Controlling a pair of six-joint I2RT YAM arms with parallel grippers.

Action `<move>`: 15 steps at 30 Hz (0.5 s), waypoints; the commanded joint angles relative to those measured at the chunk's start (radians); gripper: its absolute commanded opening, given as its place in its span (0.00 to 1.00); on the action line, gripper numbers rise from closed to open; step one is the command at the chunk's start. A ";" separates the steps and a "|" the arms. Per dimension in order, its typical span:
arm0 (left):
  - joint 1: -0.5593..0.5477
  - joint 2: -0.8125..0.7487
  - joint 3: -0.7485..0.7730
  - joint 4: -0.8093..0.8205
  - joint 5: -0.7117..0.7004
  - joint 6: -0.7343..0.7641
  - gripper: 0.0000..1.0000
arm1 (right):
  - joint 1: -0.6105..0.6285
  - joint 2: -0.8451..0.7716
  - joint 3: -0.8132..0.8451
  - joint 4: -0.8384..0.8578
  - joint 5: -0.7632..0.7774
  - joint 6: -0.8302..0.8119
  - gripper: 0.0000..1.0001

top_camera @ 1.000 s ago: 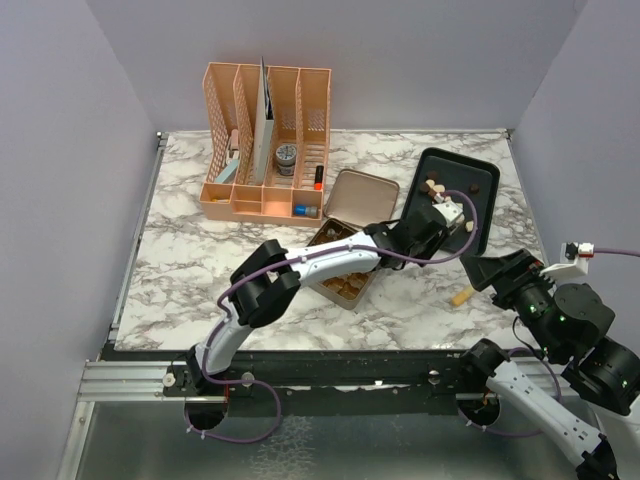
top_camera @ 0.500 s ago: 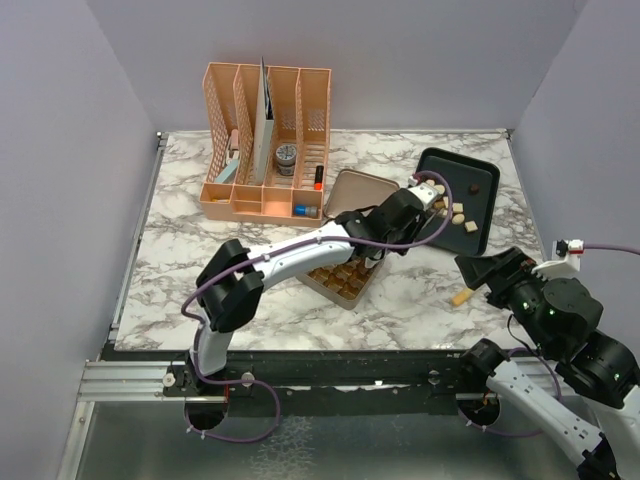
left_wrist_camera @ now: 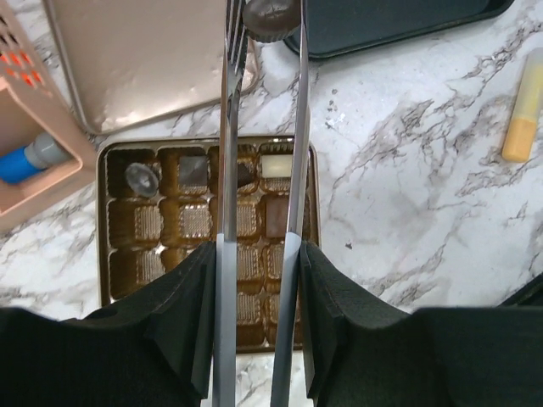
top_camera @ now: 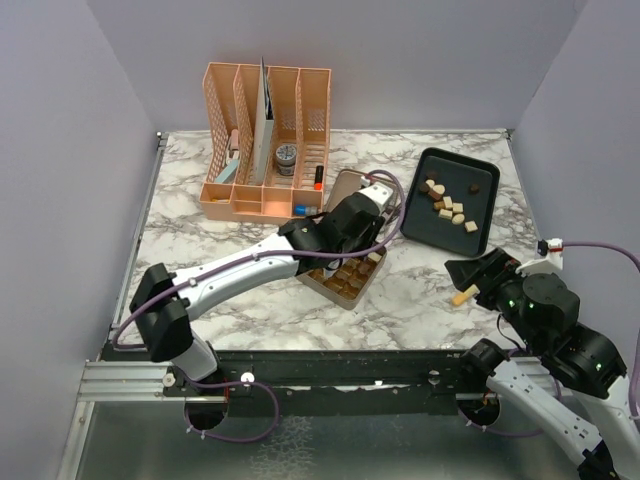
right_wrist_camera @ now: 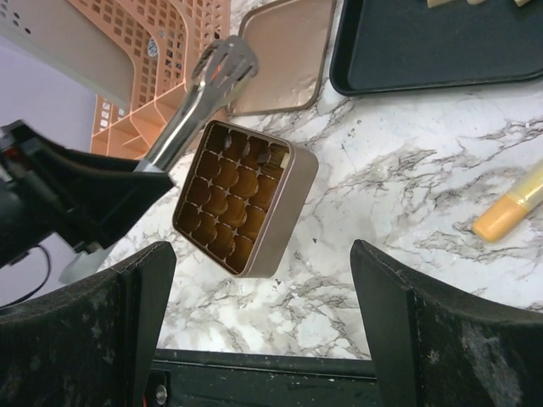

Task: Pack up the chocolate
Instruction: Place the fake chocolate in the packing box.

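The left gripper [left_wrist_camera: 257, 271] clamps silver metal tongs [left_wrist_camera: 227, 127] pinching a round dark-brown chocolate [left_wrist_camera: 270, 17]. The right gripper [right_wrist_camera: 259, 254] stands wide open.

My left arm [top_camera: 240, 268] is white tubes between chunky black joints, with a purple cable [top_camera: 401, 203] looped along it. My left claw [left_wrist_camera: 265, 25] has long, thin steel blades [left_wrist_camera: 224, 170] rising from black cloth sleeves [left_wrist_camera: 170, 339]. My right claw [right_wrist_camera: 259, 254] has broad black fingers [right_wrist_camera: 441, 331], dusty and scuffed.

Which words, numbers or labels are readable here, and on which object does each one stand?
No text can be read.
The round jar in the pink organizer may carry a label, but it is too small to tell.
The tin lid and yellow tube show no print.
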 commanded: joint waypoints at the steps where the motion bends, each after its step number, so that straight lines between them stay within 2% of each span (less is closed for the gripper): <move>1: 0.006 -0.130 -0.079 -0.027 -0.056 -0.048 0.36 | -0.003 0.002 -0.018 0.022 -0.013 0.013 0.89; 15: 0.007 -0.299 -0.231 -0.104 -0.076 -0.101 0.36 | -0.003 0.008 -0.020 0.027 -0.018 0.015 0.89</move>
